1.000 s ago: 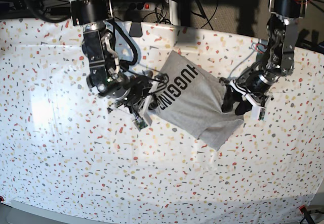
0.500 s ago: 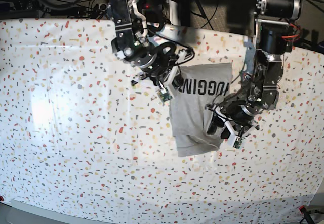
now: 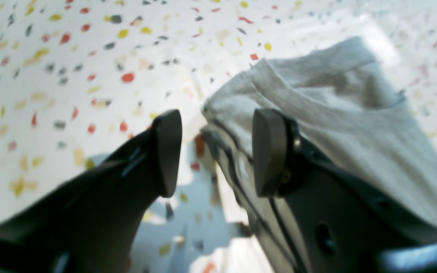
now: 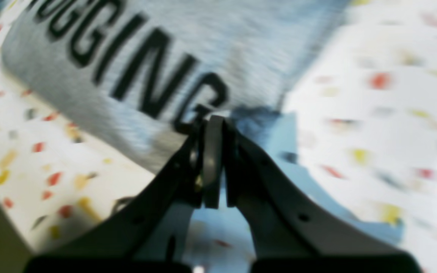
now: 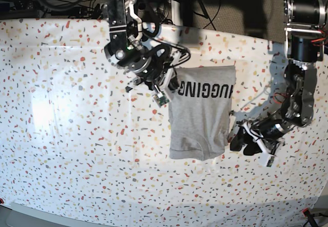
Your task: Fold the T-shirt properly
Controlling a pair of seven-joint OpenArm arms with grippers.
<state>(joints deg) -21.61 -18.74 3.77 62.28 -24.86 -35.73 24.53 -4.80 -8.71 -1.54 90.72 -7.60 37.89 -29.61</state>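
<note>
Heather-grey folded T-shirt (image 5: 200,111), black block lettering

The folded heather-grey cotton T-shirt (image 5: 201,111), lying right of the desk's middle and nearer its far edge, carries black block capitals across its far end that read "HUGGING", upside down in the base view. The right wrist view shows part of that word, "UGGING", large and blurred (image 4: 135,68).
</note>
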